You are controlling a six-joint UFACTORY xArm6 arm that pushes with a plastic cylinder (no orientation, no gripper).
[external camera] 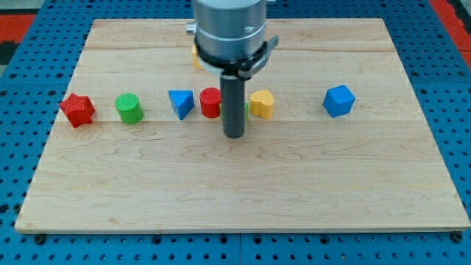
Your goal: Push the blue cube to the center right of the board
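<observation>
The blue cube (pixel 338 101) sits on the wooden board (pixel 243 191) at the view's right, about mid-height. My tip (pixel 233 135) rests on the board near the centre, well to the left of the blue cube. It stands just below a red cylinder (pixel 210 102) and left of a yellow heart-shaped block (pixel 261 104). A sliver of green block (pixel 246 109) shows behind the rod.
In the same row to the left lie a blue triangle block (pixel 181 103), a green cylinder (pixel 129 108) and a red star block (pixel 77 110). A yellow block (pixel 196 56) is mostly hidden behind the arm near the view's top.
</observation>
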